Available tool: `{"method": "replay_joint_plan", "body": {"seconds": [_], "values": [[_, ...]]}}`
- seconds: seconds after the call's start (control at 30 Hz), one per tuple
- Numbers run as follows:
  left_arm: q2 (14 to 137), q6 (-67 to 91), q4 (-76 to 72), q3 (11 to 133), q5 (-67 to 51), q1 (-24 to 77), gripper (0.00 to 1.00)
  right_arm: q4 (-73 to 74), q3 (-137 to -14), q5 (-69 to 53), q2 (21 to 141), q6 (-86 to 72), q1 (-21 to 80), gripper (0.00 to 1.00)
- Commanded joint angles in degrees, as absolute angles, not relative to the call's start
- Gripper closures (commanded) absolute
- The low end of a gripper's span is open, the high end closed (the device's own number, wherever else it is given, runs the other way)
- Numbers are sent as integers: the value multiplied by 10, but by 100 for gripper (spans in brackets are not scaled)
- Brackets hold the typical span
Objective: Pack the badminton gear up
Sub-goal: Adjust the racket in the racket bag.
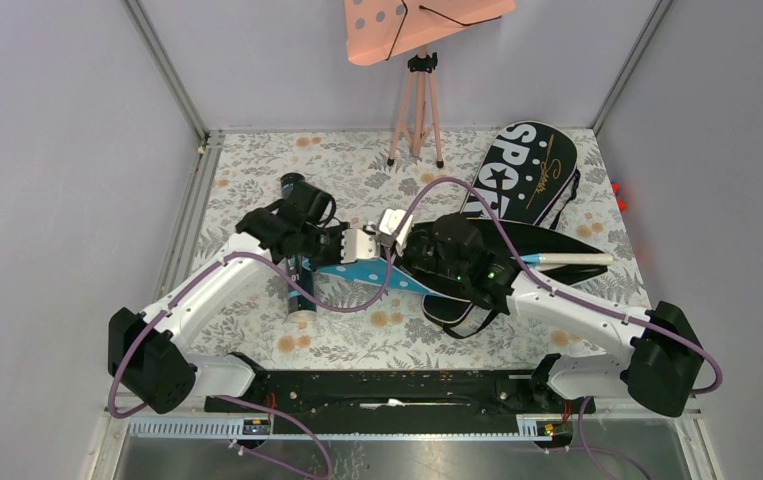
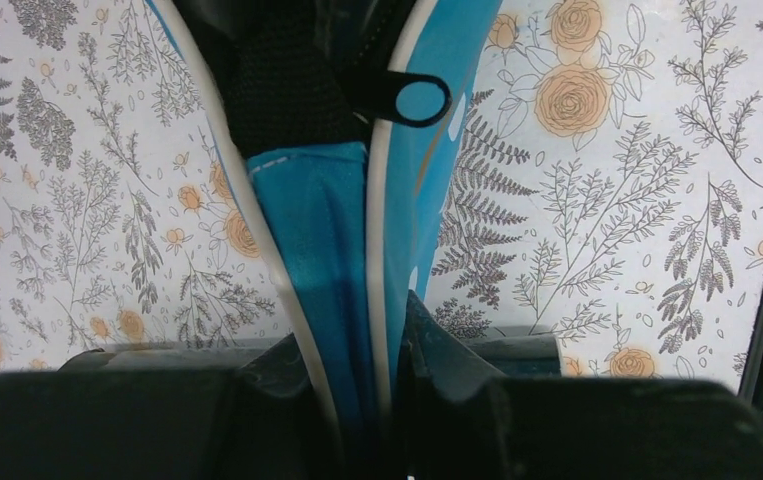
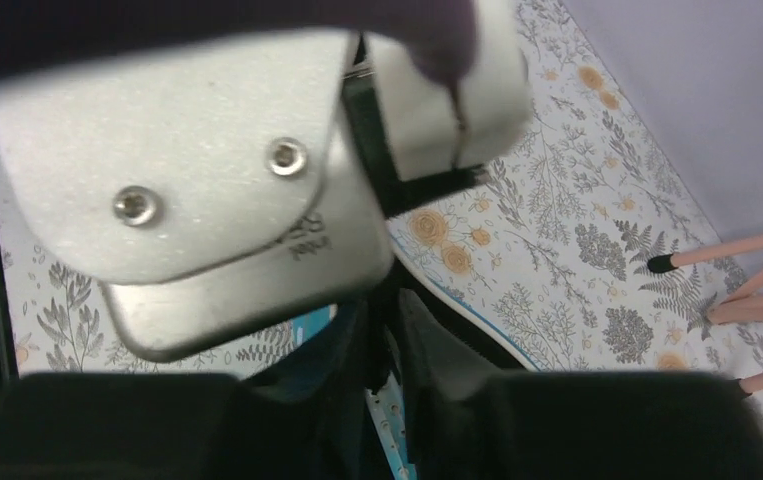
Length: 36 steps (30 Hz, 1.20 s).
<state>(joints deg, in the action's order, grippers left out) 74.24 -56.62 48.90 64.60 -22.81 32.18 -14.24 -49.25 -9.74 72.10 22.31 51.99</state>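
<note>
A blue polka-dot bag with white piping lies at the table's middle, its black side toward the right arm. My left gripper is shut on the bag's blue edge, with jaws pinching fabric and piping. A black zipper pull lies just beyond. My right gripper faces it and is shut on a thin black strip of the bag. A white racket handle sticks out to the right. A black tube lies under the left arm. A black SPORT bag lies at the back right.
The pink perforated board stands on tripod legs at the back centre; the legs also show in the right wrist view. The left gripper's white body fills much of the right wrist view. Grey walls close in both sides.
</note>
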Motion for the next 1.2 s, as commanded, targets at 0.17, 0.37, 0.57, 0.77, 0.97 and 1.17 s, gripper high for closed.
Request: {"method": "replay_joint_plan", "body": {"seconds": [0.17, 0.37, 0.57, 0.77, 0.97, 1.17], "values": [[751, -559, 531, 646, -196, 328, 100, -26, -575, 24, 714, 197, 530, 100], [749, -565, 515, 636, -161, 328, 100, 155, -637, 166, 677, 264, 531, 100], [758, -560, 518, 646, -160, 328, 100, 279, -708, 215, 709, 402, 532, 100], [760, -560, 522, 645, -163, 332, 100, 448, -804, 177, 773, 507, 532, 100], [759, -559, 522, 639, -161, 332, 100, 386, -768, 381, 796, 592, 532, 100], [765, -558, 529, 646, -178, 334, 100, 136, -686, 486, 784, 621, 532, 100]]}}
